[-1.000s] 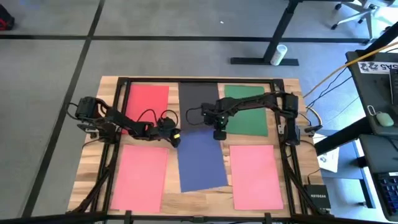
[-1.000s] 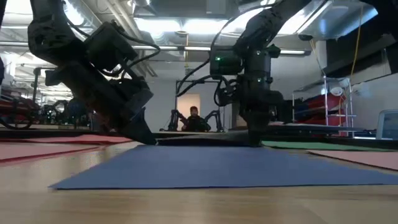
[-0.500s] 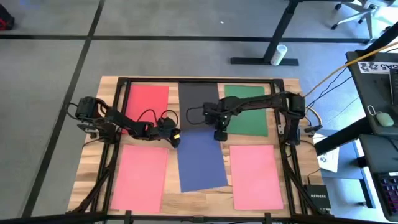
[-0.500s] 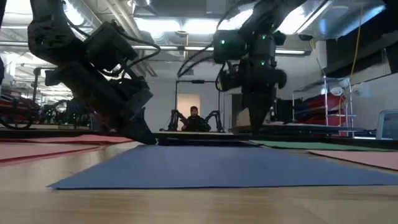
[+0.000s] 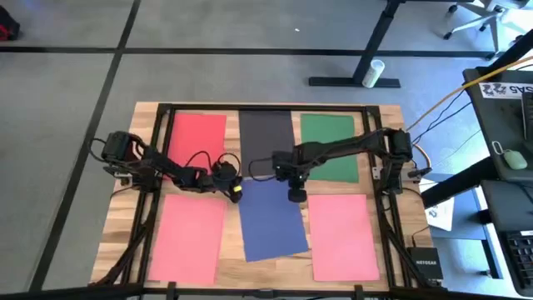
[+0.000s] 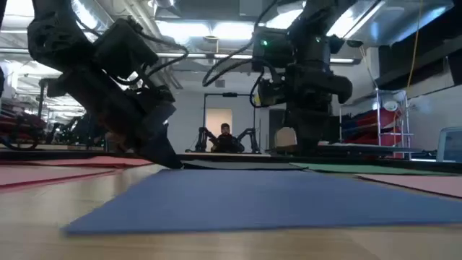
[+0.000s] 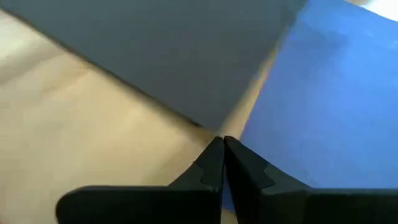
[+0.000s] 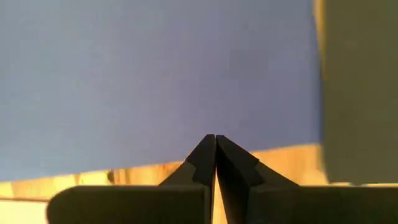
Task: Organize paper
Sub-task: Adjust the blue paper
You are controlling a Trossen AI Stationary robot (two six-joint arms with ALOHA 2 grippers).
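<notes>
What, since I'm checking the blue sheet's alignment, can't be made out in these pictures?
- High view: far corners of the blue sheet, under the left gripper and right gripper.
- Wrist views: whether either shut gripper touches paper; its own tips hide the contact.
- Low view: outline of the black sheet, seen edge-on.

both claws closed: left claw (image 5: 236,191), right claw (image 5: 296,196)

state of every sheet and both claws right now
blue sheet: flat, skewed out of line with the rest
black sheet: flat, square to the table
red sheet: flat, square
green sheet: flat, partly under the right arm
left pink sheet: flat
right pink sheet: flat
left claw: shut, tips at the blue sheet's corner
right claw: shut, empty, over the blue sheet's edge
</notes>
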